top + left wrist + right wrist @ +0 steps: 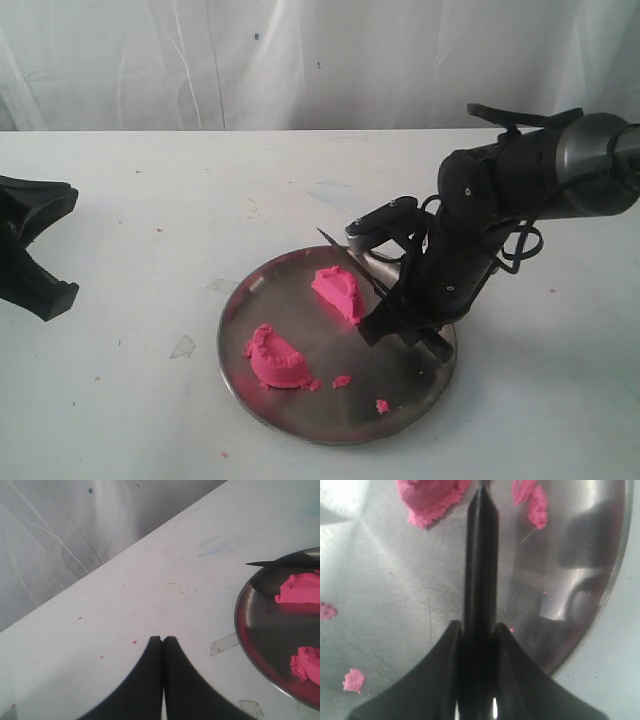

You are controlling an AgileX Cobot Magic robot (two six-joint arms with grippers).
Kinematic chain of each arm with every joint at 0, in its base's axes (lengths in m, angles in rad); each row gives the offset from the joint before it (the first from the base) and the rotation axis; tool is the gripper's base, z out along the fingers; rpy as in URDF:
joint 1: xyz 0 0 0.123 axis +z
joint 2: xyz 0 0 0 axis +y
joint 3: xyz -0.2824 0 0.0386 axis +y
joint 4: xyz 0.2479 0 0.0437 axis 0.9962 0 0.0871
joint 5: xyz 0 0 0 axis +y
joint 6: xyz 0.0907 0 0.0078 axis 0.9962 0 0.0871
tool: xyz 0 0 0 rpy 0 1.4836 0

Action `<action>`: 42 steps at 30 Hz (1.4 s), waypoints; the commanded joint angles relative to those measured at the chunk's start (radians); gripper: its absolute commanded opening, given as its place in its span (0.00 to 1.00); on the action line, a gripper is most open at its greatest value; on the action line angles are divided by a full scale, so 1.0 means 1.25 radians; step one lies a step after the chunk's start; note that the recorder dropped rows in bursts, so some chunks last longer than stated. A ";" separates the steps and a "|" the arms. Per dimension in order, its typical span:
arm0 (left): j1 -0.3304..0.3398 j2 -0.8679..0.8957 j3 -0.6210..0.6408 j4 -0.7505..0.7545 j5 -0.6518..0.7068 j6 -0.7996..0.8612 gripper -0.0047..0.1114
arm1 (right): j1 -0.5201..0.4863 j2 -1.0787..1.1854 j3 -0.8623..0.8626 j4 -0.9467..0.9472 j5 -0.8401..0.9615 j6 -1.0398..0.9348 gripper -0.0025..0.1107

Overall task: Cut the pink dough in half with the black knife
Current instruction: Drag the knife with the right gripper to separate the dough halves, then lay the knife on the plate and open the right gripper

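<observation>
Your right claw (477,630) pinches the stiff, slim all-black knife (480,555) by its handle, a sound hold, while the soft, crumbly bright pink dough (338,292) lies in two chunks on the round steel plate (225,335), one mid-plate, one by its rim.

Glossy, scratched steel plate (312,335); soft, ragged pink dough (276,362); matt black knife (480,570).

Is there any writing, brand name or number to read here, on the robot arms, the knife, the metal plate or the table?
No readable text anywhere in the three views.
Right gripper and left gripper: plain black, no label in view.
Black knife: no marking visible.
Steel plate, pink dough and table: no print; the table's marks are only smudges and crumbs.
</observation>
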 commanded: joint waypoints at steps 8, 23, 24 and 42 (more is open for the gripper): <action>0.003 -0.006 0.004 -0.017 0.012 -0.008 0.04 | -0.004 0.024 0.002 0.016 -0.010 0.000 0.19; 0.003 -0.006 0.004 -0.017 0.012 -0.008 0.04 | -0.004 0.029 0.002 0.018 -0.010 -0.005 0.38; 0.003 -0.006 0.004 -0.017 0.012 -0.008 0.04 | -0.004 0.029 0.002 0.018 -0.010 -0.005 0.41; 0.003 -0.006 0.004 -0.017 0.012 -0.008 0.04 | -0.004 0.022 -0.024 0.003 -0.014 -0.002 0.50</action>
